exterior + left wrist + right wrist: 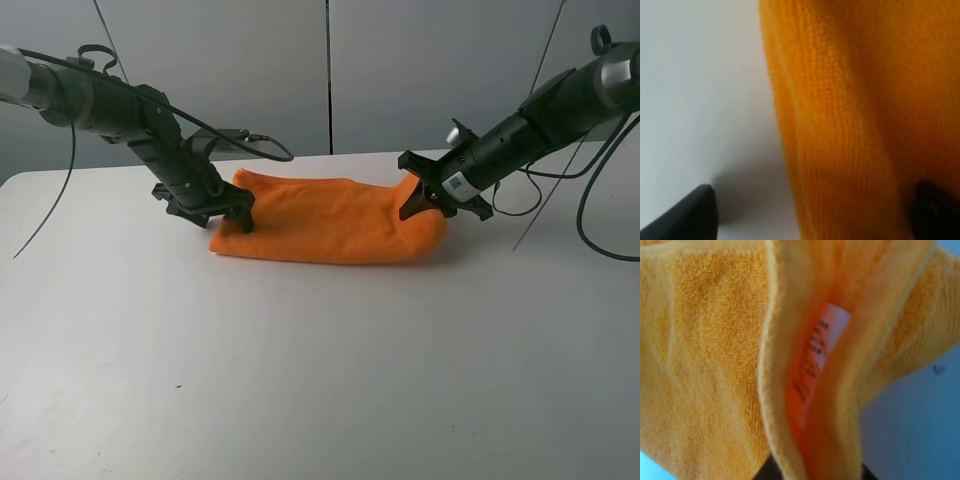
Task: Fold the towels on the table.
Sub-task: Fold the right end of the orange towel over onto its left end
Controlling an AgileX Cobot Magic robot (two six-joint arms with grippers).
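Nearest you lay the front of the white table (320,380). Behind it, the orange towel (330,225) rested on the tabletop as a long, doubled-over band. Its long axis ran side to side, from one arm to the other. Note that axis: by judgement, the next fold would have to carry one short end toward the other, along the line joining the two grippers.

At the towel's left end you had the left gripper (228,212) low against the cloth. In the left wrist view its fingertips (687,217) stood wide apart, one over bare table and the other past the towel's edge. The jaws therefore straddled the cloth without clamping it.

At the right end, the right gripper (425,200) held up a raised corner. The right wrist view showed bunched layers and the white label (827,337) leading down into the fingers, so treat it as clamped on the towel.

Each arm sat at its own end, equally near, and neither reached across the middle
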